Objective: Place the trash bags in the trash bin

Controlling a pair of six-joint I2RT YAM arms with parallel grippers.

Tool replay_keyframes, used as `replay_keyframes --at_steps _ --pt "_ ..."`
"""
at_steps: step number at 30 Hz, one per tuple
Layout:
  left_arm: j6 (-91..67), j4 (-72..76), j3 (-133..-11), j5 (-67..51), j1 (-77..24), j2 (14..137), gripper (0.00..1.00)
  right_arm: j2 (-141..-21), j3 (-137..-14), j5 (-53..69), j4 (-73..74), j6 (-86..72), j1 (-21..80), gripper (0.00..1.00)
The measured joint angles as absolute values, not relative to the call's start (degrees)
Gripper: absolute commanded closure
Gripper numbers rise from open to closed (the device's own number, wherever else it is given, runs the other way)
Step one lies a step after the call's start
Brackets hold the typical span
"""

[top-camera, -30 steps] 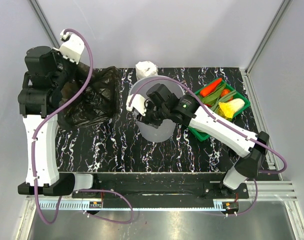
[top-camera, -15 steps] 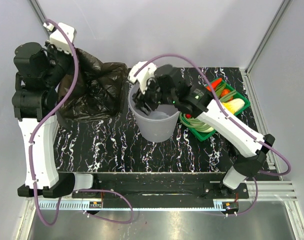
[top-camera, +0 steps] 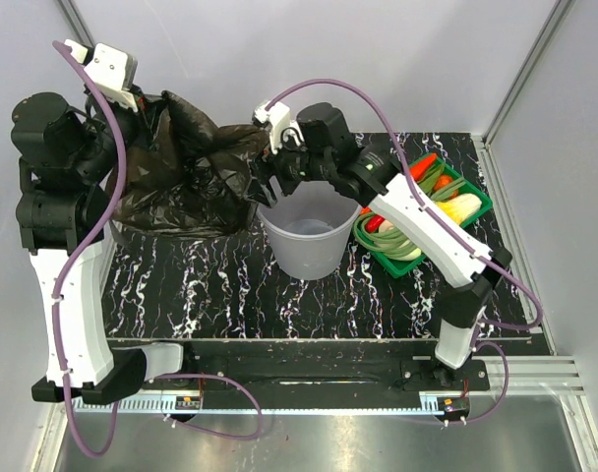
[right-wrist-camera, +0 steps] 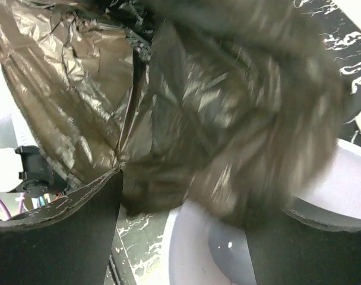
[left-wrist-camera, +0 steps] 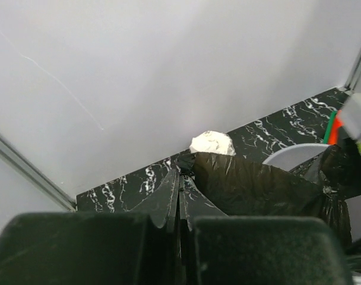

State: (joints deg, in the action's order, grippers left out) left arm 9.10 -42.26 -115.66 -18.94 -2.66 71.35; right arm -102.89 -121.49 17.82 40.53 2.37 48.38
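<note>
The black trash bag (top-camera: 196,167) hangs stretched between the back left of the table and the trash bin's rim. My left gripper (top-camera: 142,106) is raised at the far left, shut on the bag's upper edge; in the left wrist view its fingers (left-wrist-camera: 180,217) pinch a fold of the film (left-wrist-camera: 252,184). The grey trash bin (top-camera: 304,241) stands mid-table, upright. My right gripper (top-camera: 267,167) hovers over the bin's back left rim, open. In the right wrist view its jaws (right-wrist-camera: 180,237) stand wide, with blurred bag film (right-wrist-camera: 228,130) just ahead and the bin's rim (right-wrist-camera: 195,255) below.
A green basket (top-camera: 484,204) of vegetables sits right of the bin, close to its wall. A small white wrapped roll (left-wrist-camera: 211,142) lies at the table's back edge behind the bag. Grey walls and metal frame posts close in the back and sides.
My left arm has lifted the bag up and back, slightly to the right, spreading it. My right gripper rose from inside the bin to its back left rim and opened.
</note>
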Motion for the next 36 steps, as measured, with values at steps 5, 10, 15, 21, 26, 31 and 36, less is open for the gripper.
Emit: replay_keyframes --at_steps 5,10,15,21,26,31,36 --pt "7.38 -41.78 -115.13 -21.58 -2.66 71.02 1.00 -106.94 -124.53 19.25 40.49 0.34 48.38 0.60" --pt "6.96 -40.97 -114.72 -22.52 -2.68 70.76 1.00 -107.66 -125.60 18.85 40.45 -0.73 48.36 0.96" --pt "5.41 -36.86 -114.72 -22.72 -2.66 70.76 1.00 -107.55 -127.83 15.57 41.08 0.45 48.12 1.00" --pt "-1.43 -27.92 -117.36 -25.56 -2.66 72.58 1.00 -104.95 -134.19 10.31 42.19 3.42 45.54 1.00" --pt "-7.49 -21.69 -121.25 -30.11 -2.68 75.99 1.00 -99.09 -137.12 7.38 43.05 6.74 41.45 1.00" --pt "-10.94 -19.51 -122.45 -34.28 -2.66 77.76 1.00 -92.77 -137.10 5.48 43.77 9.58 41.28 1.00" --pt "-12.05 -17.08 -116.81 -37.04 -2.68 75.64 1.00 -87.37 -132.33 3.64 44.07 11.14 41.25 1.00"
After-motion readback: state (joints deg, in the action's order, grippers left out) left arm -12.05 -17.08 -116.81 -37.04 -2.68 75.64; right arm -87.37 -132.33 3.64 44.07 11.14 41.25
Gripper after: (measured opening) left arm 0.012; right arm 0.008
